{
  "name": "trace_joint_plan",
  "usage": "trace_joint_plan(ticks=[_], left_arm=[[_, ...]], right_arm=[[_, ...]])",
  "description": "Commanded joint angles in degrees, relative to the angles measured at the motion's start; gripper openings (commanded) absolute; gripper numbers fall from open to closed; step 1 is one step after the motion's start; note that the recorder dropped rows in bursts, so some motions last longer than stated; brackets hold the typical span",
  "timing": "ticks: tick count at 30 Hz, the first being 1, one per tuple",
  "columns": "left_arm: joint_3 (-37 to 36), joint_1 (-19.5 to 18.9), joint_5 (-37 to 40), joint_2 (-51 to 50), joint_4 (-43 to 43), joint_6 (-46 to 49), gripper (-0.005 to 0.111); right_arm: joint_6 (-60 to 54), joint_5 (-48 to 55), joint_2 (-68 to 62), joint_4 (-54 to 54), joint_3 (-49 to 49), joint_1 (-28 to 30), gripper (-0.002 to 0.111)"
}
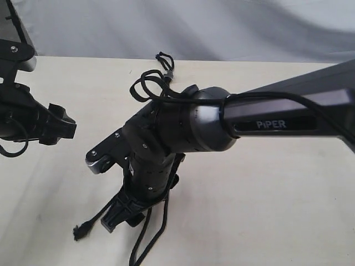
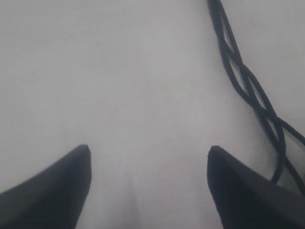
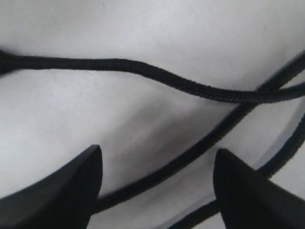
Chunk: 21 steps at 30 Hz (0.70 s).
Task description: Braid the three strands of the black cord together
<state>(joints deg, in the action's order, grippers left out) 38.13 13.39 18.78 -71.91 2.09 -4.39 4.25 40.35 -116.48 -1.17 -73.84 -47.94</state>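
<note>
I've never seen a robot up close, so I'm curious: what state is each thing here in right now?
Left end effector: open, empty, above the table.
Right end effector: open, over loose strands, gripping none.
Cord: partly braided, lying on the table.

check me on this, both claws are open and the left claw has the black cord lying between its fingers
Not quite. The left claw and right claw are both open, but the left claw has only bare table between its fingers. The black cord runs past outside one fingertip. The left wrist view shows it.
</note>
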Motion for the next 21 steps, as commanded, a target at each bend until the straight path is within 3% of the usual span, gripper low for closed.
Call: trace_joint_plan(ticks=[1, 3, 5, 10, 17, 21], left_arm=[[-0.41, -0.17, -0.5, 0.37, 0.25, -0.42, 0.065], [-0.41, -0.17, -0.5, 0.37, 0.25, -0.42, 0.065], [-0.41, -0.17, -0.5, 0.37, 0.25, -0.42, 0.065], [-0.41, -0.17, -0.5, 0.37, 0.25, -0.42, 0.065], [-0.41, -0.17, -0.5, 0.37, 0.25, -0.42, 0.065], [-0.41, -0.17, -0.5, 0.37, 0.25, -0.42, 0.065]], right_arm=[[1.86, 0.51, -1.48, -1.45, -0.33, -0.18, 0.063], [1.86, 0.65, -2.55, -1.45, -0.33, -0.18, 0.063], [1.49, 0.75, -3.06, -0.55, -0.11, -0.18, 0.053], [-0.78, 0.5, -2.66, 0.02, -0.11, -0.18, 0.002], [-1.8, 0.5, 2.02, -1.05, -0.59, -0.18, 0.0], [-1.98, 0.98, 4.28, -7.34, -1.7, -0.18, 0.0]])
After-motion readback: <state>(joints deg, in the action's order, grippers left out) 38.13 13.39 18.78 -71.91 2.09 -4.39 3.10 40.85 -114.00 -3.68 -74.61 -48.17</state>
